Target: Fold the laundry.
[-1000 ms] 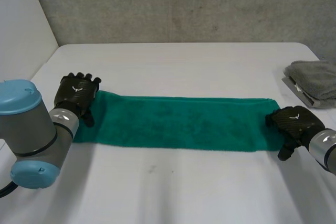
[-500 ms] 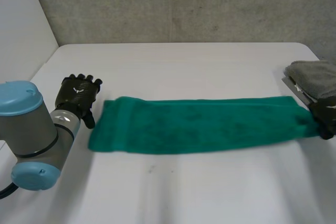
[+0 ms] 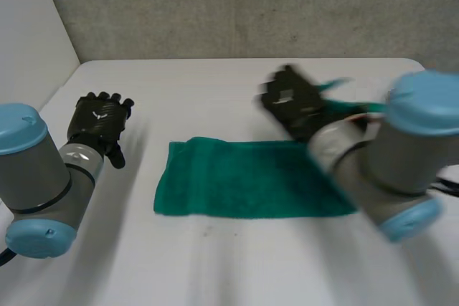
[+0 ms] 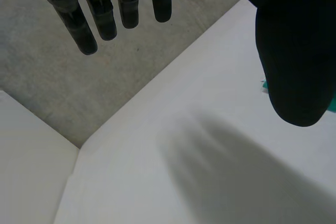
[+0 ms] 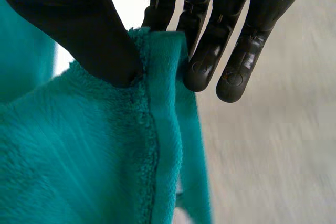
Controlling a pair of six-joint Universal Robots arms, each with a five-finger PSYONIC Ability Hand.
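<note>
A green towel [image 3: 244, 180] lies flat across the middle of the white table [image 3: 215, 80]. My right hand [image 3: 290, 102] hovers over the towel's far right part and holds its raised end. In the right wrist view the thumb [image 5: 79, 19] and fingers [image 5: 210, 51] pinch the towel's hemmed edge [image 5: 163, 108], and the cloth hangs down from them. My left hand [image 3: 100, 120] is above the table to the left of the towel, apart from it, with straight fingers [image 4: 100, 14] holding nothing. A sliver of green towel [image 4: 264, 85] shows beside its thumb [image 4: 294, 51].
My right arm's elbow [image 3: 401, 155] hangs low over the towel's right part. A grey wall [image 3: 251, 5] runs along the table's far edge, and a white side wall [image 3: 29, 34] stands at the left. Bare table lies in front of the towel.
My right hand shut on the towel's right end, pulled the towel rightward off my left hand, then lifted the end and swung it left over the cloth. The left hand stayed open.
</note>
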